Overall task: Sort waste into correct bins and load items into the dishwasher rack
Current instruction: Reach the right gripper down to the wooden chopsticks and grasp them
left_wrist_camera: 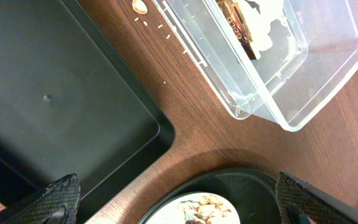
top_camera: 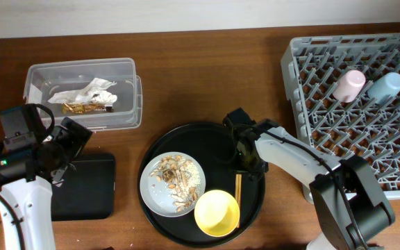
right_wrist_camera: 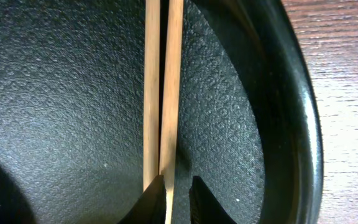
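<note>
The chopsticks (top_camera: 238, 187) lie on the large round black tray, right of the grey plate (top_camera: 151, 187) with food scraps (top_camera: 174, 182) and beside the yellow bowl (top_camera: 217, 212). My right gripper (top_camera: 247, 158) is down at their far end. In the right wrist view the fingers (right_wrist_camera: 178, 200) are only narrowly apart, one chopstick (right_wrist_camera: 169, 81) tip runs between them, and a dark gap remains. My left gripper (top_camera: 69, 142) is wide open and empty (left_wrist_camera: 182, 208) between the shallow black tray (top_camera: 89, 198) and the clear tub (top_camera: 127, 69), which holds the wrapper (top_camera: 85, 94). The pink cup (top_camera: 351, 85) and blue cup (top_camera: 385, 87) lie in the rack (top_camera: 294, 83).
The round black tray (top_camera: 207, 139) sits mid-table and its raised rim (right_wrist_camera: 294, 93) is close beside my right fingers. A loose food scrap (left_wrist_camera: 140, 5) and rice grains lie on the wood between the tub (left_wrist_camera: 328, 81) and the shallow black tray (left_wrist_camera: 55, 93).
</note>
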Tool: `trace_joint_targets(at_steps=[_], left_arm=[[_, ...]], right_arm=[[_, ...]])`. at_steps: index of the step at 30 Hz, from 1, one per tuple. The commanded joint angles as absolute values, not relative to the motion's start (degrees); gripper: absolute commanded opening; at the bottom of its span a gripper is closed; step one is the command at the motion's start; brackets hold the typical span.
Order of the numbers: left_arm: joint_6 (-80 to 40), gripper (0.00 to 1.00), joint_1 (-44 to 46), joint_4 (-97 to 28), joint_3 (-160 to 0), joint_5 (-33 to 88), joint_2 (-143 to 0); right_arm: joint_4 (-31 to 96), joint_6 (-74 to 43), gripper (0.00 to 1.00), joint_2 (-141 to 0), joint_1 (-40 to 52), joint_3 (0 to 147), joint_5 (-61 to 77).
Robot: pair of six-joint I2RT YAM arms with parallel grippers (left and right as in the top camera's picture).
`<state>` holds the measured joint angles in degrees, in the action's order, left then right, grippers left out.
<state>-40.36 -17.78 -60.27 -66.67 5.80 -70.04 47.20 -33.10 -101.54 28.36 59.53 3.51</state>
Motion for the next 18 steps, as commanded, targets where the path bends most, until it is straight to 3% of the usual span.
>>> trace_joint_targets(at_steps=[1, 10, 13, 18], left_arm=[[-41.08, 0.99, -18.06, -60.29, -66.67, 6.20, -70.06], [-41.08, 0.99, -18.06, -60.29, -66.67, 6.20, -70.06], [-41.08, 0.99, -18.06, -60.31, -66.67, 6.22, -70.06], [-41.08, 0.99, -18.06, -60.31, -66.67, 6.20, -70.06]], right_arm=[[47.03, -34.63, 0.16, -101.41, 28.49, 58.72, 4.12], [44.64, -36.14, 0.16, -101.47, 28.47, 55.83, 4.12], [44.45, -36.53, 0.05, -101.47, 28.47, 55.51, 4.12], [45.56, -36.45, 0.04, -101.27, 28.40, 58.37, 5.32]])
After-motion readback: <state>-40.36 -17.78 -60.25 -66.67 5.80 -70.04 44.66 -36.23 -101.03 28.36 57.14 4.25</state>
